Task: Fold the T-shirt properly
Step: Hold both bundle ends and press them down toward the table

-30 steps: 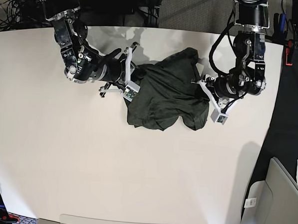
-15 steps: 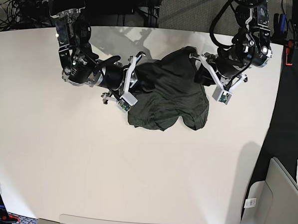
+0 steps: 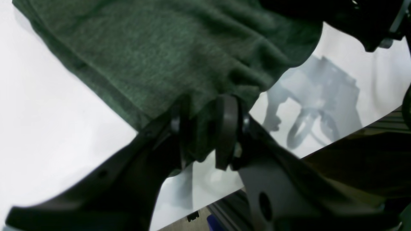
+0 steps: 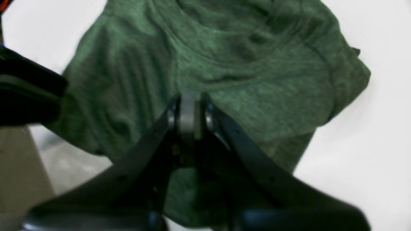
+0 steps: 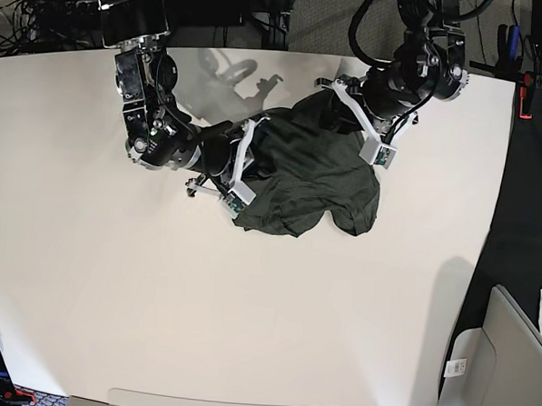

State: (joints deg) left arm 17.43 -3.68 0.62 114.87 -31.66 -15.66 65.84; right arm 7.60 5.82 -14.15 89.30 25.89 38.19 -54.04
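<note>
Pinching the T-shirt point(image 5: 313, 182) in both jaws, the arms have drawn closer together.

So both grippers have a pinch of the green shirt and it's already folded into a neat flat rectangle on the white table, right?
Not folded. The base view shows the T-shirt as a crumpled heap on the white table. The rest holds: the left gripper and right gripper each pinch fabric.
</note>
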